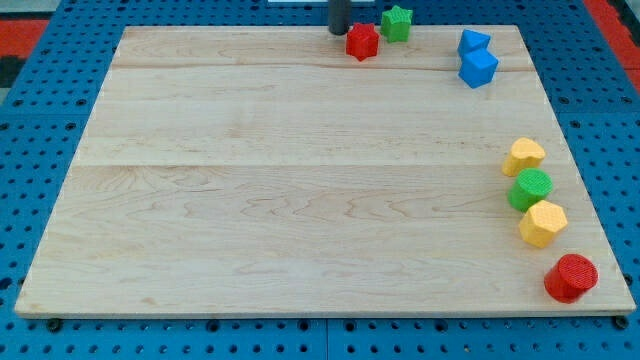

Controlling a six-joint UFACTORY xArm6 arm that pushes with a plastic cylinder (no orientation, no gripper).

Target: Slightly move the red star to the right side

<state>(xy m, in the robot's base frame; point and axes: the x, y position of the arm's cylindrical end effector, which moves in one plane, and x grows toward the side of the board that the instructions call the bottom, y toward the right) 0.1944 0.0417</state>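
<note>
The red star point(362, 41) lies near the top edge of the wooden board point(300, 200), a little right of the middle. A green star point(397, 23) sits just to its upper right, almost touching it. My tip point(340, 31) is at the view's top, just to the left of the red star, close to or touching its left side.
Two blue blocks point(476, 57) lie at the top right. Down the right edge lie a yellow block point(523, 156), a green round block point(530, 189), a yellow block point(542, 223) and a red cylinder point(571, 277). Blue pegboard surrounds the board.
</note>
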